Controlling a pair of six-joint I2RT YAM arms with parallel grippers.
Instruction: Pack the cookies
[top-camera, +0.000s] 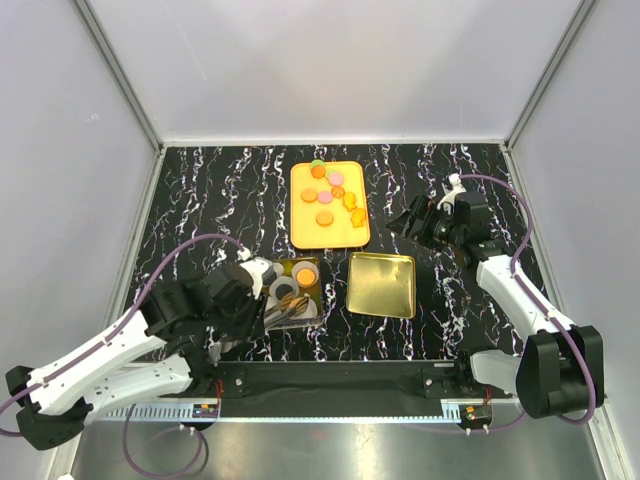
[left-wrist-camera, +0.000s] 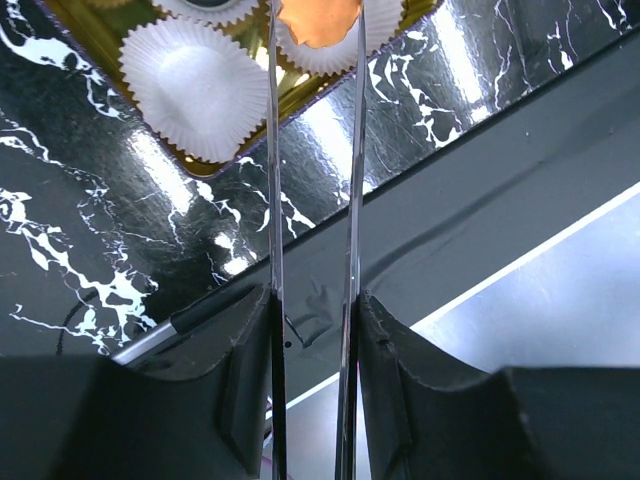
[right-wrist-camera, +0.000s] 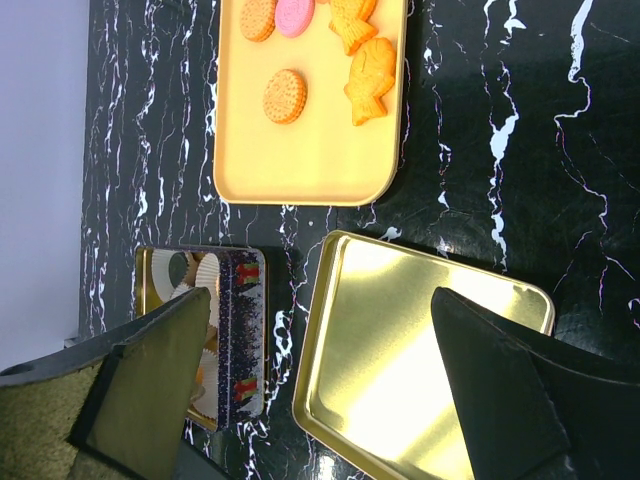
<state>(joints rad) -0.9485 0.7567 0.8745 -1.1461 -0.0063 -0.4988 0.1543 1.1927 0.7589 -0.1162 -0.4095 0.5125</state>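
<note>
Several cookies (top-camera: 325, 217), mostly orange with some pink and green, lie on a yellow tray (top-camera: 306, 232) at the back middle. They also show in the right wrist view (right-wrist-camera: 285, 95). A small tin (top-camera: 312, 297) holds white paper cups (left-wrist-camera: 195, 85). My left gripper (top-camera: 252, 288) is partly open around metal tongs (left-wrist-camera: 273, 200). The tong tips reach into the tin on either side of an orange cookie (left-wrist-camera: 320, 20) over a paper cup. My right gripper (top-camera: 420, 218) is open and empty, hanging right of the tray and above the gold lid (right-wrist-camera: 430, 350).
The gold lid (top-camera: 382, 285) lies open side up right of the tin. A black rail (top-camera: 330, 378) runs along the table's near edge, between the arm bases. Grey walls enclose the table on the left, right and back.
</note>
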